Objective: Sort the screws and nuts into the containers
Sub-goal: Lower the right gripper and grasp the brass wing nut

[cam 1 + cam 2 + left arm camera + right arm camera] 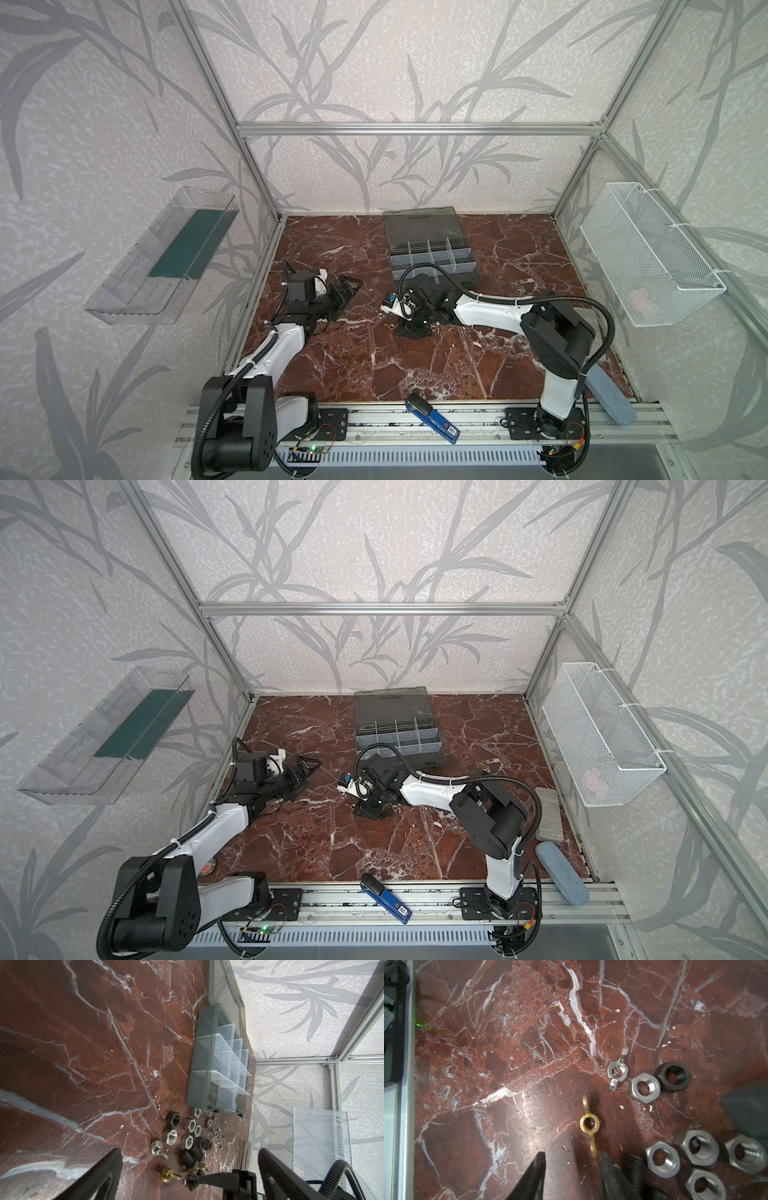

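The right end effector [572, 1169], jaws spread, should centre on the brass wing nut [588, 1123], avoiding the adjacent black screw [633, 1162].

The nuts [170, 1136] and screws [192, 1154] lie clustered on the table [374, 365] just before the containers [432, 259], beneath the right claw [573, 1154].

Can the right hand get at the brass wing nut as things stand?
Probably yes: the small brass wing nut lies flat on the red marble table, one wing reaching into the open right hand, nothing covering it.
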Robot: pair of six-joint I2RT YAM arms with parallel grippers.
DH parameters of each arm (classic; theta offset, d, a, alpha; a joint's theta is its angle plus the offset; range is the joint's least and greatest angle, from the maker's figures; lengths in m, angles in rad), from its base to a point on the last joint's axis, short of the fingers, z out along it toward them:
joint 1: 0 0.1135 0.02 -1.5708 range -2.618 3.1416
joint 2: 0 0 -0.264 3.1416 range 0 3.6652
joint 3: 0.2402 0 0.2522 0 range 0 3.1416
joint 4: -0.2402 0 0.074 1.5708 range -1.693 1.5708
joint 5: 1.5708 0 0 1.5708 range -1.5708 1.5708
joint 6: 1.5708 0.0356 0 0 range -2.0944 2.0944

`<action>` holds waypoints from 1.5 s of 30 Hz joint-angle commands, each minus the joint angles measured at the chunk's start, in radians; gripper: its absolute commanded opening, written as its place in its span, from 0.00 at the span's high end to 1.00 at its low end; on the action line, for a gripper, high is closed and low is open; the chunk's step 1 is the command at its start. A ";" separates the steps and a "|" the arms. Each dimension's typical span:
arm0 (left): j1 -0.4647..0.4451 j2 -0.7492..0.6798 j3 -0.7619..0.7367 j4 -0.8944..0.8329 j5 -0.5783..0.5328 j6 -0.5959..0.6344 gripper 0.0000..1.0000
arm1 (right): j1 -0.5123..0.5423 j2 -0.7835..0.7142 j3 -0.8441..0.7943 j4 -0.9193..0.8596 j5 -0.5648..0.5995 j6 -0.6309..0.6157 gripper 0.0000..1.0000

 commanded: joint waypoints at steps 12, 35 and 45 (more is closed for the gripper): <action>0.013 0.002 -0.015 0.014 0.021 -0.004 0.01 | 0.002 0.063 0.048 0.005 0.017 -0.032 0.57; 0.017 0.016 -0.014 0.002 0.020 0.004 0.01 | -0.014 0.102 0.059 -0.018 0.018 -0.047 0.71; 0.018 0.014 -0.021 0.002 0.019 0.004 0.00 | -0.019 0.111 0.042 0.012 0.013 -0.032 0.81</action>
